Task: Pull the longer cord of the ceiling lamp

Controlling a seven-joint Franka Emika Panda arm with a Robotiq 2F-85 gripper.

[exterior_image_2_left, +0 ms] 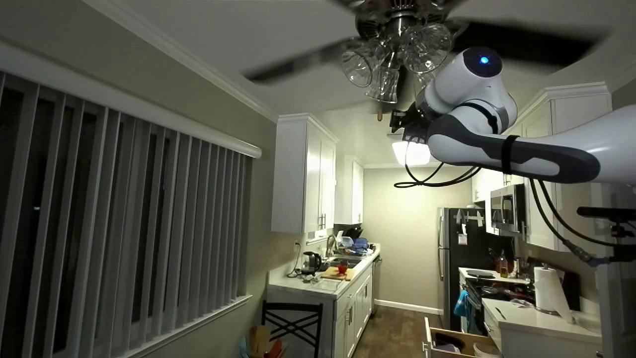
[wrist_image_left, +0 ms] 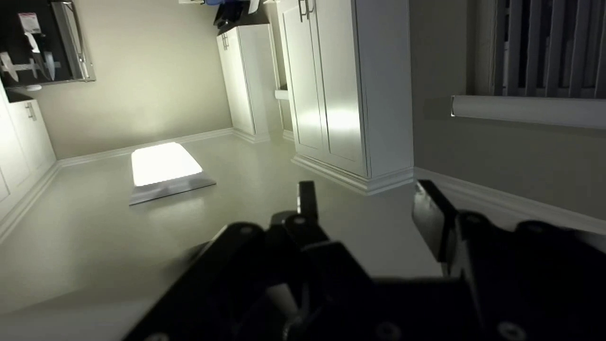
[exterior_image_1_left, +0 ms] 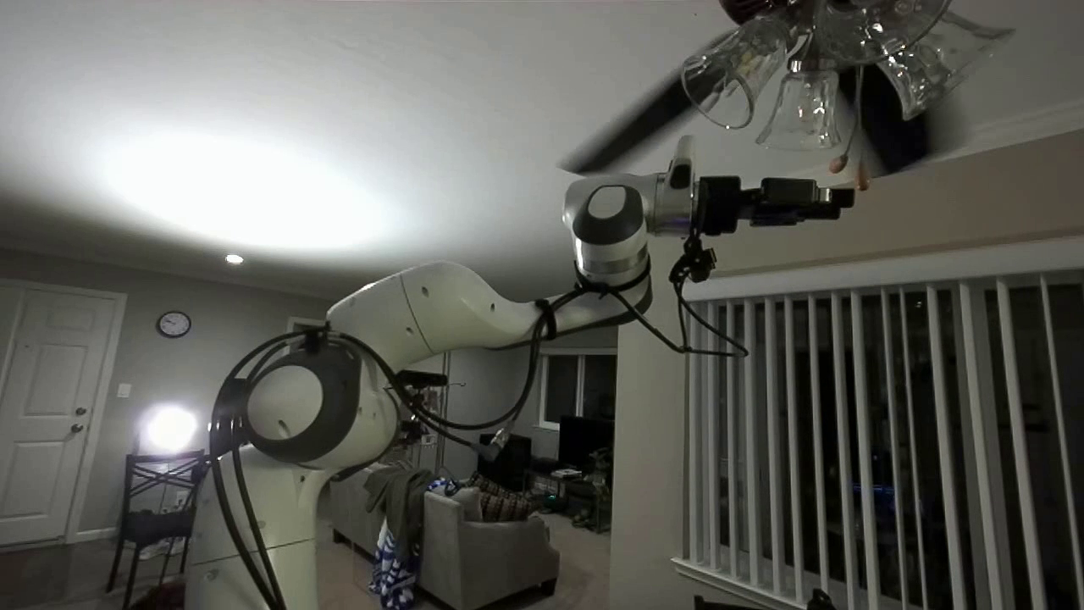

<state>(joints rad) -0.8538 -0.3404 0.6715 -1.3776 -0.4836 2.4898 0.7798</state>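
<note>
The ceiling lamp [exterior_image_1_left: 800, 106] hangs at the top in both exterior views [exterior_image_2_left: 386, 85], with a cluster of clear-looking glass shades and dark blades. Two thin cords hang below it. The longer cord's tan knob [exterior_image_1_left: 862, 176] hangs lowest, close to the shorter cord's knob [exterior_image_1_left: 838, 163]. A tan knob, seemingly the longer cord's, hangs left of the gripper in an exterior view [exterior_image_2_left: 380, 117]. My gripper [exterior_image_1_left: 847, 200] lies level just below the knobs; its fingertips [exterior_image_2_left: 395, 120] look apart from the knob. In the wrist view the fingers [wrist_image_left: 364, 208] are spread with nothing between them; no cord shows there.
Dark fan blades [exterior_image_2_left: 531, 44] look blurred and spread above the arm. Window blinds [exterior_image_1_left: 847, 424] cover the wall below the gripper. White upper cabinets [exterior_image_2_left: 293, 174] and a lit ceiling light [exterior_image_2_left: 411, 153] stand beyond; the wrist view is upside down.
</note>
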